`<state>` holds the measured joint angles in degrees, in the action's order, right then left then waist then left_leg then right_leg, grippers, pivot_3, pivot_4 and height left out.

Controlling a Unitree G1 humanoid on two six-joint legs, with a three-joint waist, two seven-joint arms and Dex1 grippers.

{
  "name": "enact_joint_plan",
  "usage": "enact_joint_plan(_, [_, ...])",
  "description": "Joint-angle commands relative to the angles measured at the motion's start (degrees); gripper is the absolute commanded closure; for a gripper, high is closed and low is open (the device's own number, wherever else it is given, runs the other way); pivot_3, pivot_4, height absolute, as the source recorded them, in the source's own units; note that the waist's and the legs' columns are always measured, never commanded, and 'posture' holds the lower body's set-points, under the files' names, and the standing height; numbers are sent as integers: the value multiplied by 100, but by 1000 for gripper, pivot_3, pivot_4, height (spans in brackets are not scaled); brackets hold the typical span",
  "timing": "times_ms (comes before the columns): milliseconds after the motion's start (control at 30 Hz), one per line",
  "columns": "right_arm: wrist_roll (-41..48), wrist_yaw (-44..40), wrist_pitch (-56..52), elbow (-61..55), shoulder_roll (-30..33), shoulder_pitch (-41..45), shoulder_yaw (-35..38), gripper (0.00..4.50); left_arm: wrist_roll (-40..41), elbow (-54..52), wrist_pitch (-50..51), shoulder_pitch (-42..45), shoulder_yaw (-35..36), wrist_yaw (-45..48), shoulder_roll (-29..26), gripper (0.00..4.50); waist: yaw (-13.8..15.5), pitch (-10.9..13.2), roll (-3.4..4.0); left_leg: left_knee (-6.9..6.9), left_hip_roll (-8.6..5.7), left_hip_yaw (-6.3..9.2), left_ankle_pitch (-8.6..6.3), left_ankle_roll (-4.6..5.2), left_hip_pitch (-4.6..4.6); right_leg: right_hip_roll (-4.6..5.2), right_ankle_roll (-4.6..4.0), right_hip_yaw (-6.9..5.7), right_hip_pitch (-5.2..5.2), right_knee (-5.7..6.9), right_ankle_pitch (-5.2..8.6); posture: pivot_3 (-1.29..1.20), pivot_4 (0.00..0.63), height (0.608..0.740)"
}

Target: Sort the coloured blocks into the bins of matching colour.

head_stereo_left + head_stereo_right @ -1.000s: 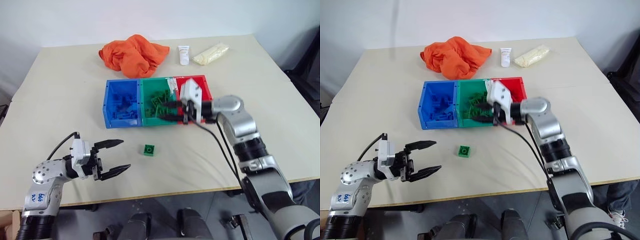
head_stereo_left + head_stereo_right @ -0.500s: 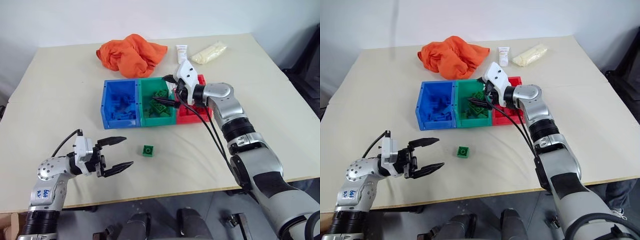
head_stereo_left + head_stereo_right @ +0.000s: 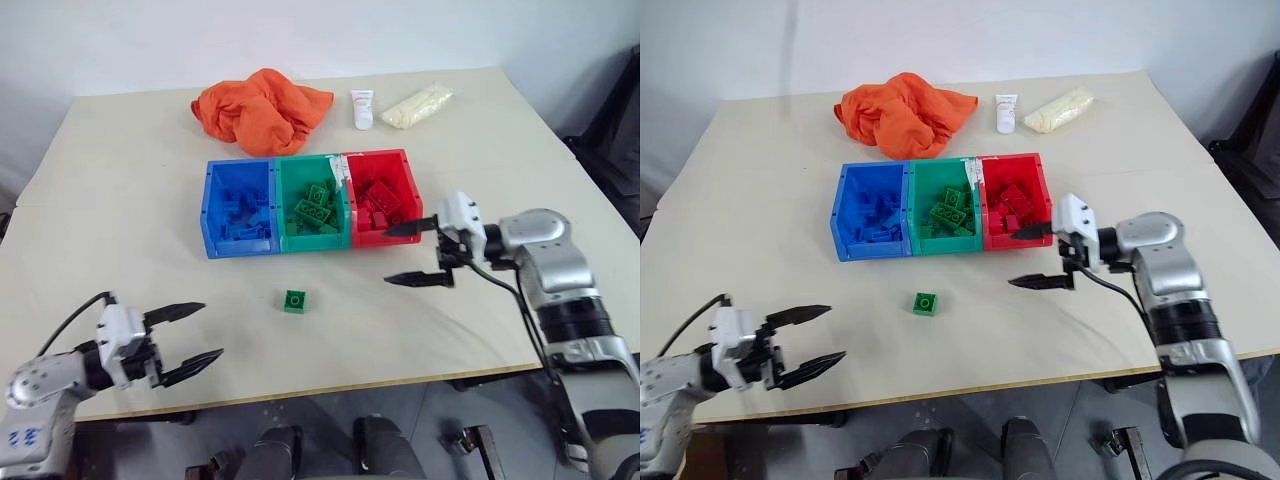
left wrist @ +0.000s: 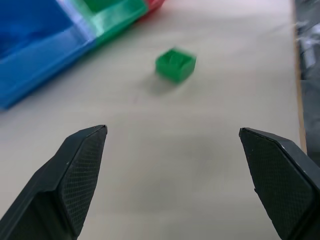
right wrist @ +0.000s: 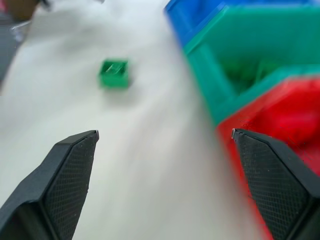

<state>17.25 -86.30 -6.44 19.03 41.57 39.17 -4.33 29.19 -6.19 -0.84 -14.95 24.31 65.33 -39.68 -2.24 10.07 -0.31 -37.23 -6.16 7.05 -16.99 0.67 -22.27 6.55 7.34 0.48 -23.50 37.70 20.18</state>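
Observation:
Three bins stand joined in a row at mid-table: blue point(image 3: 240, 246), green point(image 3: 317, 240) and red point(image 3: 372, 238), each with blocks of its own colour inside. One small square green block point(image 3: 295, 300) lies loose on the table in front of the green bin. My right gripper point(image 3: 392, 255) hovers open and empty just off the red bin's near right corner, pointing left. My left gripper point(image 3: 208, 331) is open and empty near the table's front left edge, well to the left of the loose green block point(image 4: 175, 64). That block point(image 5: 114, 73) lies ahead of both grippers.
An orange cloth point(image 3: 262, 108) is bunched behind the bins. A white tube point(image 3: 361, 108) and a pale bag point(image 3: 418, 104) lie at the back right. Bare tabletop surrounds the loose block, and the table's front edge runs close to my left gripper.
My right gripper opened over the green bin, then drew back right and down to beside the red bin. My left gripper pulled back toward the front left edge, still open.

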Motion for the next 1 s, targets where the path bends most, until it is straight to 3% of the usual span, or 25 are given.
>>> enact_joint_plan(33, [102, -133, 22, -216, 282, -151, 203, 41, 130, -254, -132, -455, 591, -32, -77, 0, 42, 0, 0, -1, 0, -3, 0, 0, 1, 0, 0, 2, 1, -1, 0, 0, 150, 740])
enact_joint_plan(167, [171, -10, -87, -273, 358, -267, 265, 41, 154, -372, -188, -827, 824, 25, -51, 0, 80, 0, 0, -2, 0, -6, -2, 3, 1, 1, -1, 3, 6, -10, 0, 0, 150, 740])
enact_joint_plan(333, [187, 121, -158, -377, 264, -326, 218, 41, 74, -622, -127, -665, 485, -89, 10, 0, 153, 0, 0, -6, -1, -5, -2, 4, 1, 2, -1, 1, 12, -17, 0, 0, 150, 740])
enact_joint_plan(500, [194, 361, -245, -511, 66, -290, 191, 41, -365, -798, 146, 462, -846, -517, 295, 0, 248, 0, 1, -16, -1, -1, -1, 5, 0, 1, -3, -4, 18, -19, -1, 0, 150, 740])
enact_joint_plan(667, [286, 692, -498, -1026, 61, -587, 323, 41, -1165, 139, -321, 1844, -1971, -621, 701, 0, 245, -1, 1, -18, -4, -2, -2, 5, 1, 1, 0, -12, 12, -3, -3, 0, 150, 740])
enact_joint_plan(1000, [531, 1375, -1063, -2179, 304, -1487, 820, 41, -1986, 2272, -1248, 3563, -3002, -612, 1414, 0, 240, 0, -1, -26, -4, -15, -3, 5, -2, -1, 3, -31, 2, 6, -4, 0, 150, 740])
